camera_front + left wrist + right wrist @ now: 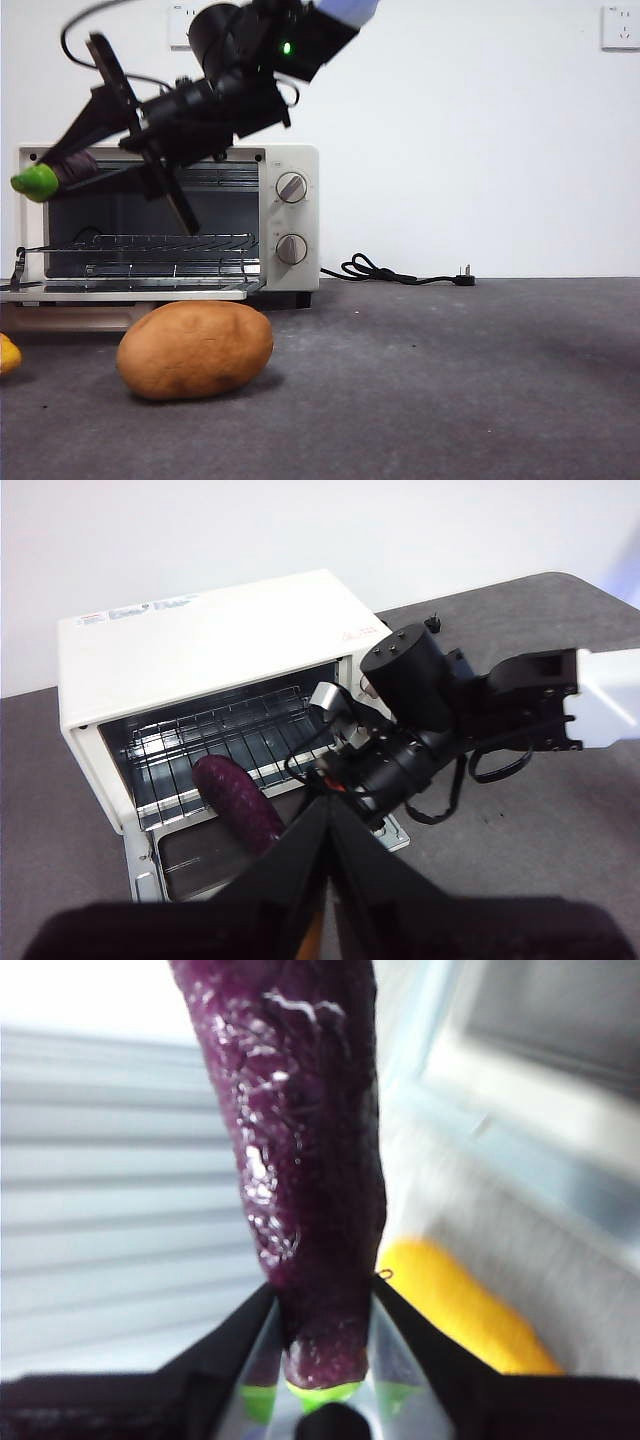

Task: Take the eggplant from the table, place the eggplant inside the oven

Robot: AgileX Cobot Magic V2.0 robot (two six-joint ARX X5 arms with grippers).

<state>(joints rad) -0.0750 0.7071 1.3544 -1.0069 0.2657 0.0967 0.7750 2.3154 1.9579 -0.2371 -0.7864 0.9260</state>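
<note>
The dark-purple eggplant (72, 168) hangs in front of the upper left of the cream-white oven (290, 215), its green cap (35, 182) pointing left. My right gripper (82, 152) is shut on it near the cap. The right wrist view shows the eggplant (300, 1140) pinched at its stem end by the right gripper (320, 1332). From the left wrist view, the eggplant (238, 802) lies over the lowered door with its far end at the wire rack (215, 735) of the oven (200, 630). My left gripper (325, 825) hovers above, shut and holding nothing.
A brown potato (195, 350) lies on the grey table (450, 390) in front of the oven's lowered door (120, 293). A yellow object (5, 353) sits at the left edge, also in the right wrist view (460, 1310). A black power cord (400, 272) trails right of the oven.
</note>
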